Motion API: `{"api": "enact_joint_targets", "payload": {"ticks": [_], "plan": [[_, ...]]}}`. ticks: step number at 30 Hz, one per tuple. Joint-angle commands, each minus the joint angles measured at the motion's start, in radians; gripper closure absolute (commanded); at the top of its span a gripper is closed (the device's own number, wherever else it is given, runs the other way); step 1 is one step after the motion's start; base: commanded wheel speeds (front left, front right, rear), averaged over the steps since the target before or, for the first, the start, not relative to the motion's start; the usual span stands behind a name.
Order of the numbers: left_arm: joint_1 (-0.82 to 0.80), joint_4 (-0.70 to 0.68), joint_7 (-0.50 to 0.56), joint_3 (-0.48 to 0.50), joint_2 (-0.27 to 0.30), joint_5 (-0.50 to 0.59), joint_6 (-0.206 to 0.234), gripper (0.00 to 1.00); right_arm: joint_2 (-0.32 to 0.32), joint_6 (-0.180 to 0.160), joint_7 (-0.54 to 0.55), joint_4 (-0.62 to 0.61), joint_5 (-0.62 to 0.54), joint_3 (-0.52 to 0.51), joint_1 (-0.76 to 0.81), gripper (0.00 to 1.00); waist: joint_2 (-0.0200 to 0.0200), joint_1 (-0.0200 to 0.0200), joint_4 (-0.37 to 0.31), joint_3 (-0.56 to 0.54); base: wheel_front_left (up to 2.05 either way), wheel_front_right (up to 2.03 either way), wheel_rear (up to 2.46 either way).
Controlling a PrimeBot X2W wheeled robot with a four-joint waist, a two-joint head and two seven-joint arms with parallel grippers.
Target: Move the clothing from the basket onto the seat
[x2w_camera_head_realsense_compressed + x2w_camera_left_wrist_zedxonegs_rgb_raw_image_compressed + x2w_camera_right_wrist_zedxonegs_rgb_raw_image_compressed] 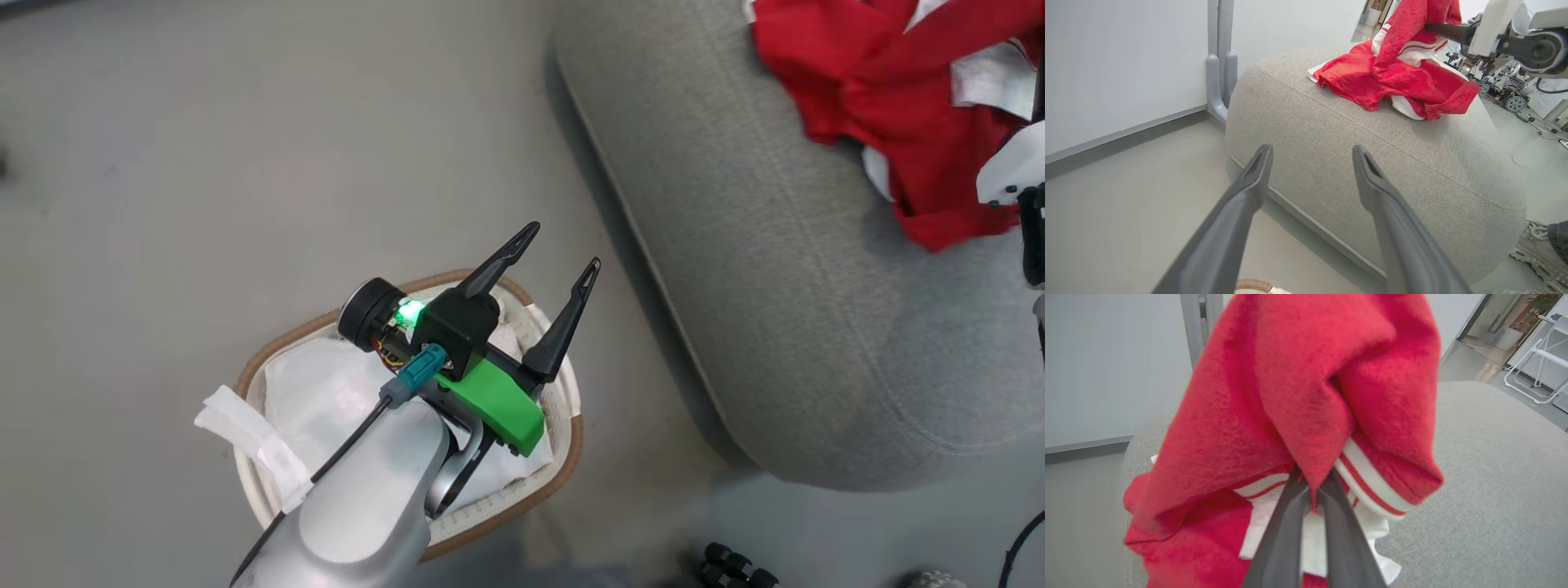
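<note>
clothing [882, 90] lies mostly on the seat [735, 245], near its far right corner in the head view, a red heap with white trim spread over the grey fabric. one fold of it is lifted above the heap: the right tool [1312, 484] is clamped on this fold, its two dark fingers pressed together with the red cloth and a striped white band hanging around them. so this piece is over the seat but not yet let go.

the basket [571, 445] stands on the floor [204, 163], just beside the left edge of the seat. inside it i see the white liner [326, 392] and no red cloth, but the left arm covers the middle part of the basket, so i cannot tell if something small is under it. the left tool [562, 247] hangs above the basket rim with its fingers apart and nothing between them; it points toward the side of the seat.

my judgement: the task is almost finished. what is left is to open the right tool so the fold drops on the seat, and perhaps to check the hidden part of the basket.
</note>
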Motion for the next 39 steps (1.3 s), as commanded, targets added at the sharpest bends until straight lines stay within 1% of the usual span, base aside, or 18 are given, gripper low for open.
{"api": "enact_joint_targets", "payload": {"ticks": [1,2,3,6,10,17,20,25,29,34,39], "plan": [[-0.018,-0.003,0.0,0.007,0.006,0.007,-0.003,0.0,0.003,-0.001,-0.005,0.002,-0.014,-0.019,-0.004,0.71,0.0079,-0.0001,0.075,0.074,0.0,0.0,0.0],[-0.017,-0.004,0.0,0.009,0.006,0.007,-0.003,0.0,0.007,-0.001,-0.005,0.001,-0.021,-0.03,0.003,0.24,0.0079,-0.0001,0.076,0.074,0.0,0.0,0.0],[-0.015,-0.004,0.0,0.012,0.007,0.008,-0.003,0.0,0.013,-0.001,-0.005,-0.001,-0.03,-0.04,0.014,0.0,0.0079,-0.0001,0.076,0.073,0.0,0.0,0.0],[0.001,-0.004,0.0,0.025,0.007,0.007,-0.003,0.0,0.028,-0.001,-0.005,-0.022,-0.052,-0.061,0.035,0.0,0.0079,-0.0001,0.07,0.056,0.0,0.0,0.0],[0.027,-0.018,0.0,0.042,-0.003,0.011,-0.003,0.0,0.044,-0.001,-0.004,-0.102,-0.063,-0.065,0.082,0.0,0.0079,-0.0001,0.062,0.01,0.0,0.0,0.0],[0.08,-0.027,0.0,0.071,-0.02,-0.006,-0.003,0.0,0.056,-0.001,-0.005,-0.249,-0.028,0.002,0.186,0.0,0.0079,-0.0001,0.076,-0.113,0.0,0.0,0.0],[0.109,-0.03,0.0,0.098,-0.021,-0.002,-0.003,0.0,0.077,-0.001,-0.005,-0.304,-0.004,0.048,0.231,0.0,0.0079,-0.0001,0.091,-0.164,0.0,0.0,0.0],[0.174,-0.05,0.0,0.199,-0.026,0.024,-0.002,0.0,0.108,-0.001,-0.005,-0.412,0.039,0.118,0.313,0.0,0.0079,-0.0001,0.133,-0.235,0.0,0.0,0.0],[0.229,-0.06,0.0,0.283,-0.03,0.055,0.004,0.0,0.142,-0.001,-0.005,-0.475,0.054,0.135,0.385,0.0,0.0079,-0.0001,0.174,-0.279,0.0,0.0,0.0],[0.302,-0.06,0.0,0.384,-0.032,0.101,0.034,0.0,0.19,-0.001,-0.005,-0.507,0.053,0.136,0.482,0.0,0.0079,-0.0001,0.227,-0.334,0.0,0.0,0.0],[0.374,-0.074,0.0,0.45,-0.032,0.116,0.054,0.0,0.222,-0.001,-0.004,-0.505,0.058,0.118,0.561,0.0,0.0079,-0.0001,0.265,-0.377,0.0,0.0,0.0]]}}
